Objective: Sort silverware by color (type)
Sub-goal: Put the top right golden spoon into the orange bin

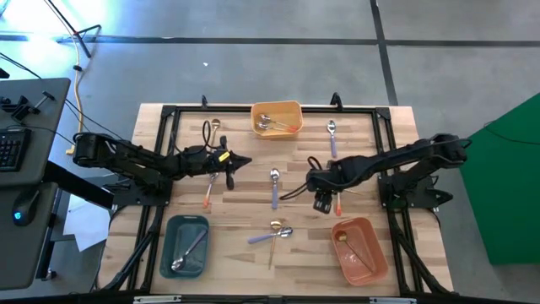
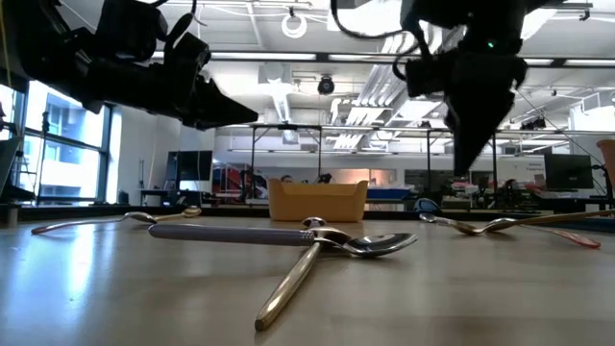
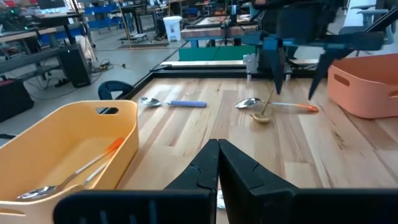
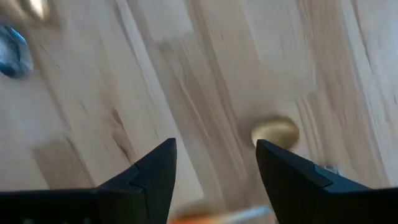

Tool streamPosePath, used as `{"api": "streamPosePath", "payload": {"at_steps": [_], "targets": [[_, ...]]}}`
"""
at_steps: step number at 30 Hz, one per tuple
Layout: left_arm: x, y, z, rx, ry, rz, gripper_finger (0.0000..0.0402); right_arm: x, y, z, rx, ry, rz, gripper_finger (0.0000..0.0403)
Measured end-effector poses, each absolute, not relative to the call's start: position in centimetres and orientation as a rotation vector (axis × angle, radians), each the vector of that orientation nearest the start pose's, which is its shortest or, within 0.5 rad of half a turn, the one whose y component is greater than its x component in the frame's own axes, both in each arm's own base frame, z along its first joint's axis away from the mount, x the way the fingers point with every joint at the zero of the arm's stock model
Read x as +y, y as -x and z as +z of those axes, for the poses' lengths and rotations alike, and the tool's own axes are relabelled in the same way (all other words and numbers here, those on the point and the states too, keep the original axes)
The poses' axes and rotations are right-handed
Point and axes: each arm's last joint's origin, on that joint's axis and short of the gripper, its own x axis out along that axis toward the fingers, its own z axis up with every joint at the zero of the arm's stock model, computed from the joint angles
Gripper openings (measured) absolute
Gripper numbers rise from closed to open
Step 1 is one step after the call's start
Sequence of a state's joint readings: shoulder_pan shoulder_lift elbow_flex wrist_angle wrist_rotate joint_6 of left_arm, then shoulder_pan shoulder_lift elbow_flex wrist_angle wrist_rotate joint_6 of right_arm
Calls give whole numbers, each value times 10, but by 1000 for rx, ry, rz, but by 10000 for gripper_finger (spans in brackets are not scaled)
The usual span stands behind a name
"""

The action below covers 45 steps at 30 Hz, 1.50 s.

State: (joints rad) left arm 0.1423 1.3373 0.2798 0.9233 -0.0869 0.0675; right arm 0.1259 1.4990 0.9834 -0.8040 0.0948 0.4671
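Note:
Spoons lie flat on the wooden table: a lavender-handled one (image 1: 274, 189) at the middle, another (image 1: 332, 138) toward the far edge, an orange-handled one (image 1: 207, 192) on the left, and a gold one (image 1: 214, 127) far left. A lavender and a gold spoon (image 1: 274, 235) lie crossed near the front edge. My right gripper (image 1: 325, 201) is open and points down just above a gold spoon bowl (image 4: 275, 132) and an orange-handled spoon (image 3: 283, 107). Its fingers (image 3: 278, 68) stand clear of both. My left gripper (image 1: 243, 160) is shut, raised over the table left of centre, holding nothing.
A yellow-orange tray (image 1: 277, 107) at the far edge holds orange-handled spoons. A teal tray (image 1: 169, 253) front left holds one silver spoon. A pink tray (image 1: 377, 253) front right holds a gold spoon. A black frame (image 1: 169, 114) borders the table.

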Motion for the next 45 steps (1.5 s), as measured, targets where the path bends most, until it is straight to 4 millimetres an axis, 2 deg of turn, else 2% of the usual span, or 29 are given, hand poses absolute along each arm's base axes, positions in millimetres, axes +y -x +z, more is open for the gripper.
{"api": "streamPosePath", "payload": {"at_steps": [8,14,25,28,34,37,40,45], "targets": [[34,-225,164,133,-60,223,1,9,-242,173,1450,-298,-313,203],[34,-225,164,134,-60,224,1,-7,-234,160,1480,-280,-306,198],[35,-225,163,155,-86,222,0,-25,-237,155,1474,-262,-252,126],[34,-224,161,168,-101,220,0,-26,-240,147,1498,-249,-241,129],[35,-224,162,158,-107,225,0,-26,-244,132,1564,-239,-225,164],[35,-224,163,158,-111,230,0,-27,-245,129,1579,-215,-207,170],[35,-224,162,158,-104,231,0,-28,-245,129,1579,-219,-202,152],[35,-224,163,157,-105,231,0,-29,-246,128,1574,-218,-186,89]]}}
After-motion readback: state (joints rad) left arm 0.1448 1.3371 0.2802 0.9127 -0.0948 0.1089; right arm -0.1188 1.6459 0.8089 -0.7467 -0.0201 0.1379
